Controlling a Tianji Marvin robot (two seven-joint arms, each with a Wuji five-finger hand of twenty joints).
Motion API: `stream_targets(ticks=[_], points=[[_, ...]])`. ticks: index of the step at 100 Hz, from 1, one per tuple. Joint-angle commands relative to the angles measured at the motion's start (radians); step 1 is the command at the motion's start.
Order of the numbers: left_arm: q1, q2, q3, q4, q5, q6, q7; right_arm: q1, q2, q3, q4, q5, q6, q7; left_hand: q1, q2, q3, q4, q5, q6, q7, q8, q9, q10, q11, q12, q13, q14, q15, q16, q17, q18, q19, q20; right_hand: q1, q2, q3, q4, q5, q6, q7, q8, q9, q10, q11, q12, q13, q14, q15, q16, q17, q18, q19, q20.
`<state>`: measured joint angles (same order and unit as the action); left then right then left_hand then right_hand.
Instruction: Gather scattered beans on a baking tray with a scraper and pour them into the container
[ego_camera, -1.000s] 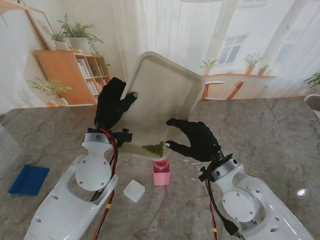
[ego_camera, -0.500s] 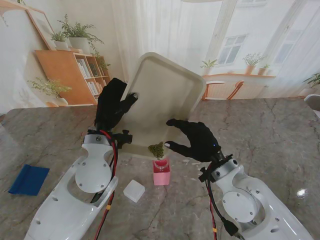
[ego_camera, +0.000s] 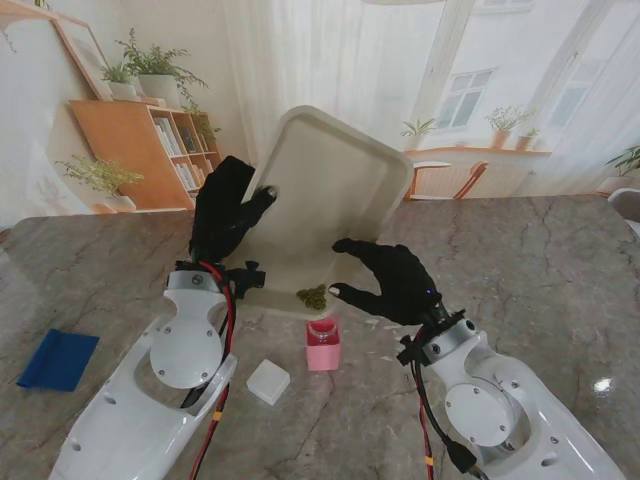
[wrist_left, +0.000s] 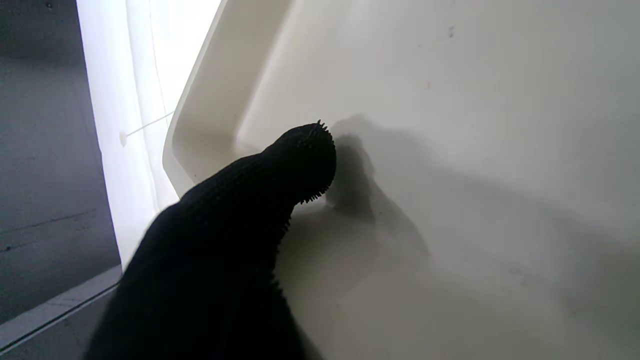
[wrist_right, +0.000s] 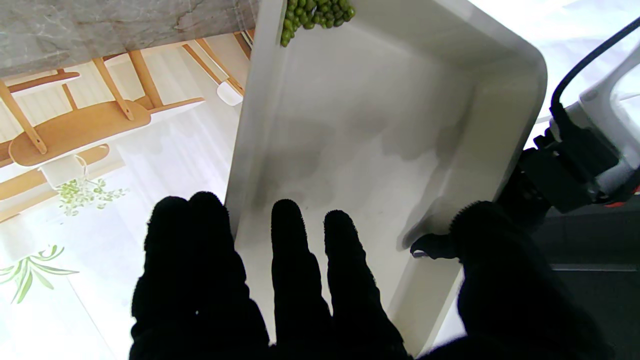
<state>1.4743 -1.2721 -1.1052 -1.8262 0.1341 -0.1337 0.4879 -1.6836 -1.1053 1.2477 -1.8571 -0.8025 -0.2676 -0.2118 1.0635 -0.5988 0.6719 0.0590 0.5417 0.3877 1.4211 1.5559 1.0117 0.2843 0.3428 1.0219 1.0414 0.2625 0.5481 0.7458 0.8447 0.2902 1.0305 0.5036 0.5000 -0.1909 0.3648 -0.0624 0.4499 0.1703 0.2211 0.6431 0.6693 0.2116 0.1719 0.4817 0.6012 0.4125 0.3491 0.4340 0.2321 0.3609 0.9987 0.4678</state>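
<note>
The baking tray (ego_camera: 330, 190) is a smooth cream rectangle with rounded corners and a raised rim. It stands steeply tilted, with its nearest edge low over the marbled stone tabletop (ego_camera: 540, 260).

The left hand (ego_camera: 226, 208), in a black knit glove, is clamped on the tray's left rim. In the left wrist view a gloved fingertip (wrist_left: 305, 160) presses against the tray's inner face. The right hand (ego_camera: 385, 275), gloved likewise, is part open at the tray's right edge: in the right wrist view its fingers (wrist_right: 295, 250) lie against the tray floor and the thumb curls over the rim.

The beans (ego_camera: 312, 296), small, round and green, sit in a compact heap at the tray's lowest corner. The container (ego_camera: 323, 345), a small pink square cup, stands on the tabletop just nearer to me than that corner.

A white cube (ego_camera: 268, 381) lies near the left arm. A flat blue scraper (ego_camera: 57, 360) lies well apart at the far left.

Compared with half a second earlier, the bean heap is slightly smaller and sits a little higher in the corner; both hands keep the same hold.
</note>
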Motion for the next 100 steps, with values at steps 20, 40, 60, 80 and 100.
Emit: stream_targets(ticks=[20,40,60,80,100], points=[[0.015,-0.009,0.026,-0.029,-0.001,-0.032,-0.003,-0.011,-0.007,-0.002,-0.013,-0.007,-0.014,0.004,0.076,0.057,0.062,0.121,-0.001,0.035,0.029,0.014,0.052,-0.102,0.025,0.019,0.068,-0.136,0.088,0.006,0.136,-0.256,0.239,0.049,-0.013,0.018,0.004,0.026,0.008,-0.020,0.007,0.004,0.011,-0.018,0.010,0.009,-0.005,-0.208,-0.035,-0.005,-0.002,-0.032,-0.006,0.016],[0.017,-0.009,0.029,-0.032,0.004,-0.037,-0.002,-0.015,-0.007,-0.001,-0.014,-0.008,-0.018,0.001,0.076,0.057,0.061,0.121,-0.001,0.035,0.029,0.014,0.052,-0.101,0.024,0.019,0.068,-0.136,0.087,0.006,0.136,-0.254,0.239,0.048,-0.013,0.018,0.004,0.026,0.008,-0.019,0.007,0.005,0.011,-0.016,0.010,0.009,-0.003,-0.208,-0.034,-0.005,-0.002,-0.031,-0.006,0.016],[0.018,-0.010,0.029,-0.032,0.003,-0.042,0.000,-0.017,-0.007,0.000,-0.015,-0.009,-0.022,0.002,0.077,0.057,0.061,0.120,-0.001,0.035,0.029,0.014,0.052,-0.100,0.025,0.020,0.069,-0.137,0.088,0.006,0.136,-0.252,0.240,0.048,-0.012,0.017,0.004,0.026,0.008,-0.020,0.008,0.005,0.011,-0.016,0.010,0.009,-0.003,-0.207,-0.034,-0.005,-0.003,-0.031,-0.006,0.016],[0.019,-0.011,0.032,-0.033,0.004,-0.044,0.006,-0.021,-0.006,0.000,-0.017,-0.012,-0.025,0.000,0.076,0.057,0.062,0.121,-0.001,0.035,0.029,0.014,0.051,-0.100,0.024,0.020,0.068,-0.136,0.087,0.006,0.135,-0.253,0.239,0.047,-0.012,0.016,0.004,0.026,0.009,-0.019,0.008,0.005,0.012,-0.016,0.011,0.009,-0.004,-0.207,-0.034,-0.005,-0.002,-0.031,-0.005,0.016],[0.022,-0.012,0.034,-0.035,0.004,-0.050,0.010,-0.026,-0.006,0.001,-0.020,-0.013,-0.028,0.000,0.076,0.057,0.061,0.121,-0.001,0.034,0.029,0.014,0.051,-0.101,0.023,0.020,0.069,-0.136,0.087,0.007,0.136,-0.255,0.240,0.047,-0.013,0.015,0.005,0.026,0.010,-0.019,0.008,0.005,0.012,-0.016,0.010,0.009,-0.003,-0.206,-0.034,-0.005,-0.002,-0.029,-0.006,0.016]])
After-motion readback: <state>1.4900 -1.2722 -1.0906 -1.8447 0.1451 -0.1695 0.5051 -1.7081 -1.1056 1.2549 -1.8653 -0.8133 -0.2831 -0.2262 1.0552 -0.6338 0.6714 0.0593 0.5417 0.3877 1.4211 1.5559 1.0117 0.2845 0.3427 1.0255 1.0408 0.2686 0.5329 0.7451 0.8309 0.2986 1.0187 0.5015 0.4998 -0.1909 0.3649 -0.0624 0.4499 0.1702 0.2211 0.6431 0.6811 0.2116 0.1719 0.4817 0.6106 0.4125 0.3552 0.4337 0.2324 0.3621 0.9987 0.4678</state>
